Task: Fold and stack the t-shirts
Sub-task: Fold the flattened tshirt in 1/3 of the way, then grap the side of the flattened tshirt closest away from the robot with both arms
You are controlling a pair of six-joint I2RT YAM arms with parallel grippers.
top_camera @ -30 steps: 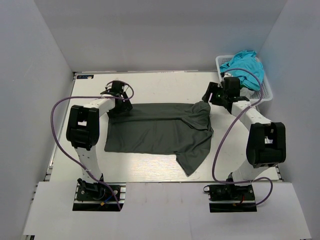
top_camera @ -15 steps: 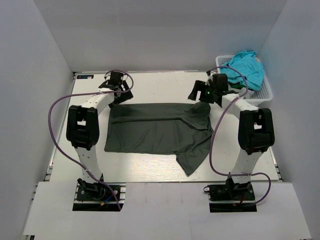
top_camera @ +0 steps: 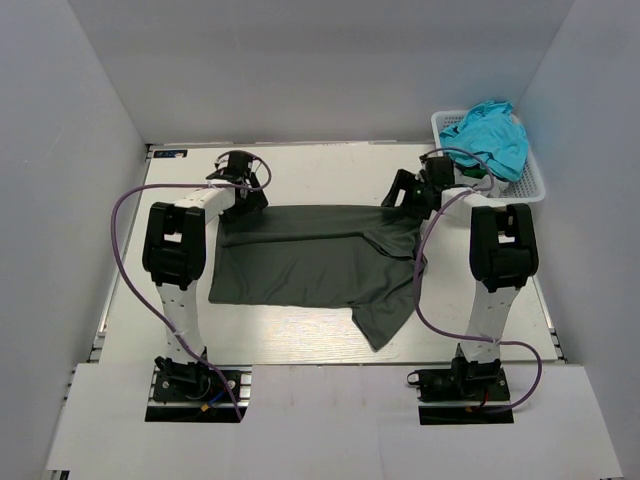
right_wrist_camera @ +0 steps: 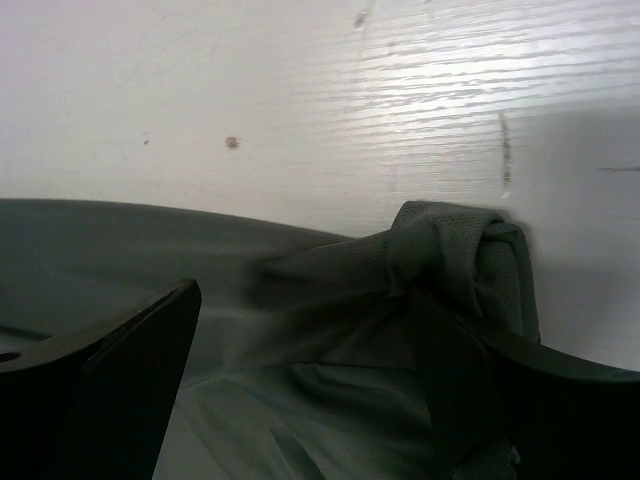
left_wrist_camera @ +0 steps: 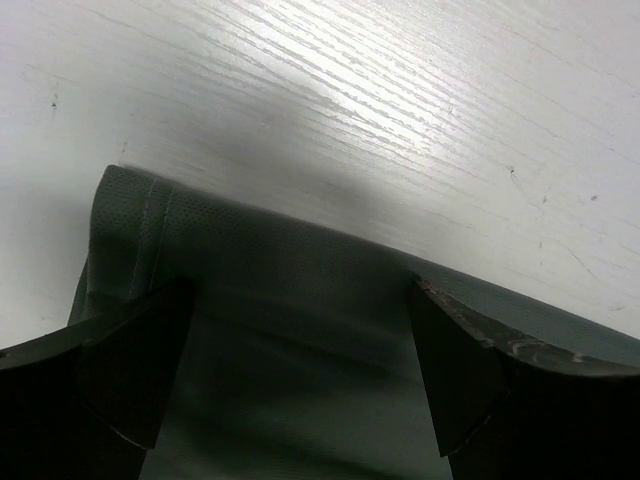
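Observation:
The dark charcoal-grey t-shirt [top_camera: 320, 262] lies spread on the white table, with one flap hanging toward the front edge. My left gripper [top_camera: 240, 197] is open, low over the shirt's far left corner [left_wrist_camera: 130, 215], fingers apart above the cloth. My right gripper [top_camera: 400, 197] is open over the shirt's far right corner, where the cloth is bunched into a small roll [right_wrist_camera: 465, 255]. The turquoise t-shirt [top_camera: 488, 132] lies in the basket. A pale grey cloth shows under it.
The white lattice basket [top_camera: 533, 180] stands at the back right corner of the table [top_camera: 320, 170]. Grey walls close in left, right and behind. Purple cables loop beside both arms.
Both grippers are low over the far edge of the dark shirt. The right one moved left and down from near the basket. The shirt lies as before.

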